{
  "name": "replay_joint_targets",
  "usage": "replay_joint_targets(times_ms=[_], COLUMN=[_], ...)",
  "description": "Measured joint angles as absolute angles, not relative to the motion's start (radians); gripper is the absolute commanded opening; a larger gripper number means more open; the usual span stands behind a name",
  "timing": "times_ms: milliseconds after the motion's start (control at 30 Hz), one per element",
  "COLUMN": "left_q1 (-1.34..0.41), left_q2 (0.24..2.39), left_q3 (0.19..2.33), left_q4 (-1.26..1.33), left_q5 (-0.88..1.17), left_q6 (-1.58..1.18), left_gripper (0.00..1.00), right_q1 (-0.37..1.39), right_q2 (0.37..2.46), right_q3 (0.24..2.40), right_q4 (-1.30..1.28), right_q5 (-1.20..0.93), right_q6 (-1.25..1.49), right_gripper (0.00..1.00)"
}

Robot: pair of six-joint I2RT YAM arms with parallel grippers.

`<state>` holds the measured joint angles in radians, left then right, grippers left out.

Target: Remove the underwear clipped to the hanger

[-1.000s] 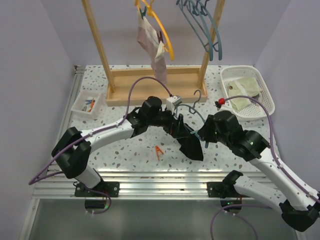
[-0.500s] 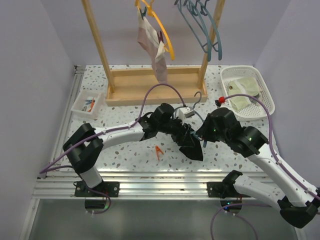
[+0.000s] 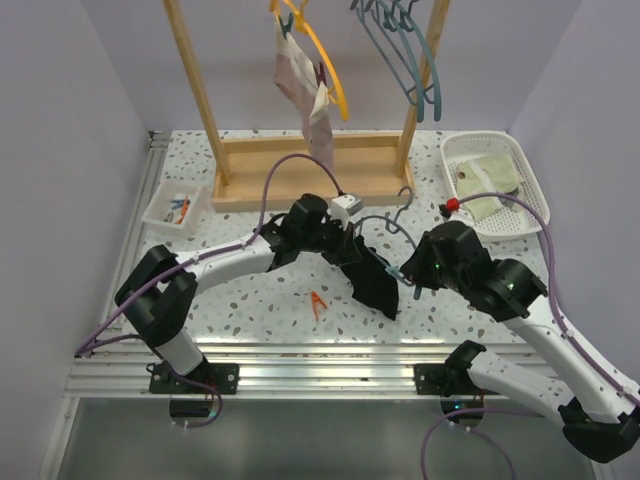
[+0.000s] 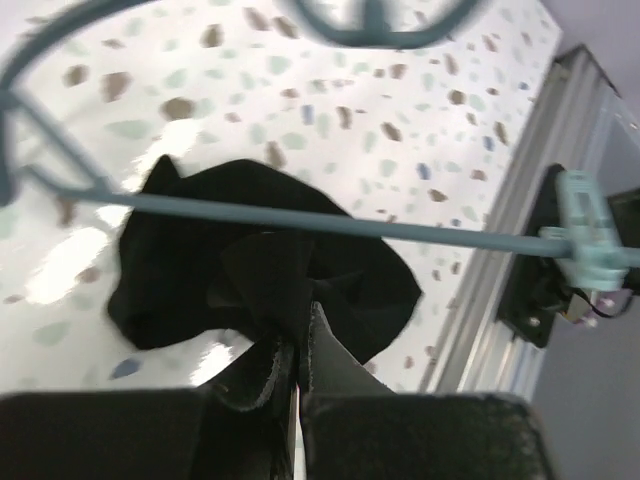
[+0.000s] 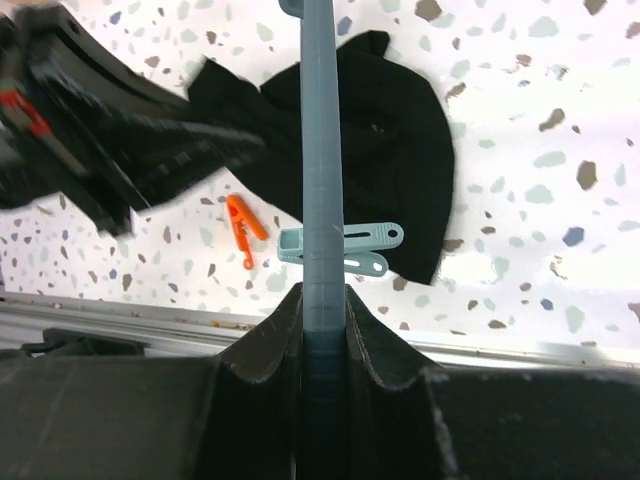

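Note:
The black underwear [image 4: 190, 270] hangs from my left gripper under the teal hanger's bar [image 4: 330, 222]. My left gripper [image 4: 298, 345] is shut on a fold of the black cloth. In the top view it [image 3: 368, 268] sits at the underwear [image 3: 385, 296]. My right gripper [image 5: 322, 312] is shut on the teal hanger [image 5: 322, 150], just behind a teal clip [image 5: 345, 248] on the bar. The black underwear [image 5: 395, 150] spreads beneath the bar. The pink-mauve underwear [image 3: 312, 95] hangs clipped to a yellow hanger [image 3: 330, 70] on the rack.
An orange clip [image 3: 317, 303] lies loose on the table near the front. A white basket [image 3: 535, 205] with pale green cloth stands at the right. A small white tray [image 3: 160, 215] of clips sits at the left. Teal hangers [image 3: 405, 50] hang on the wooden rack [image 3: 300, 170].
My left gripper has gone from open to shut on the black underwear, after reaching in towards the hanger. The right gripper keeps its hold on the hanger.

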<state>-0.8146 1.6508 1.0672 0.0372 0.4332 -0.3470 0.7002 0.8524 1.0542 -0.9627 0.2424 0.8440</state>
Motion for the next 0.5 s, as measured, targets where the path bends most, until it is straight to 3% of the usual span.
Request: replay_joint_targets(times_ms=[167,500], left_q1=[-0.714,-0.710], left_q2=[1.655,1.647], left_q3=[1.025,1.026], left_q4=[0.013,-0.022], left_q5=[0.403,0.369], left_q6=[-0.347,-0.366], left_gripper=[0.00,0.00], right_q1=[0.700,0.700], right_q2=[0.830,0.805], right_q3=[1.052,1.035], right_q4=[-0.995,-0.998], right_q5=[0.263,0.270], right_q6=[0.842,0.812], right_gripper=[0.00,0.00])
